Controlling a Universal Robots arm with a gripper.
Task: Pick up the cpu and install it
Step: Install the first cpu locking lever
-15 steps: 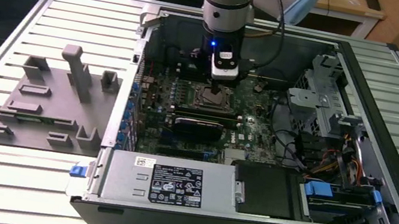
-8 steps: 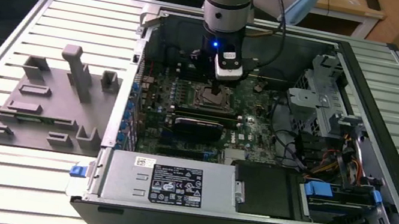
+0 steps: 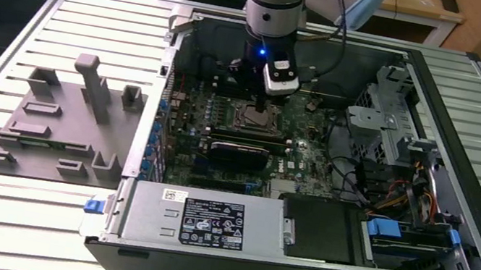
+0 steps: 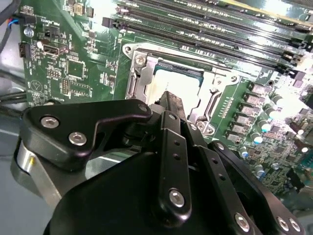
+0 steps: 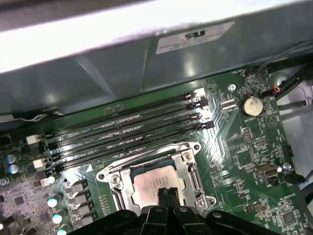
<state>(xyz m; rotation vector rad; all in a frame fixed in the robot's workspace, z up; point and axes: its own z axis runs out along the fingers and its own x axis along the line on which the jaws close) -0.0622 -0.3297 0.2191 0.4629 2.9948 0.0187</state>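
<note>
Inside the computer case (image 3: pixel 458 237), the gripper (image 5: pixel 167 193) hangs directly over the socket frame (image 5: pixel 188 161), its 2 fingertips (image 5: pixel 163 195) pressed together above the seated cpu (image 5: pixel 151 182).

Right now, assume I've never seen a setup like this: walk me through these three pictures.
The exterior view shows a robot arm reaching down into an open computer case lying on a slatted table. A grey fixture with blocks sits on the exterior view's left. The other two pictures come from cameras riding near the arm's wrist, looking down past the gripper. Its black fingers appear pressed together, right above the cpu, the silver square lying in the socket frame on the green motherboard. Nothing looks held.
</note>
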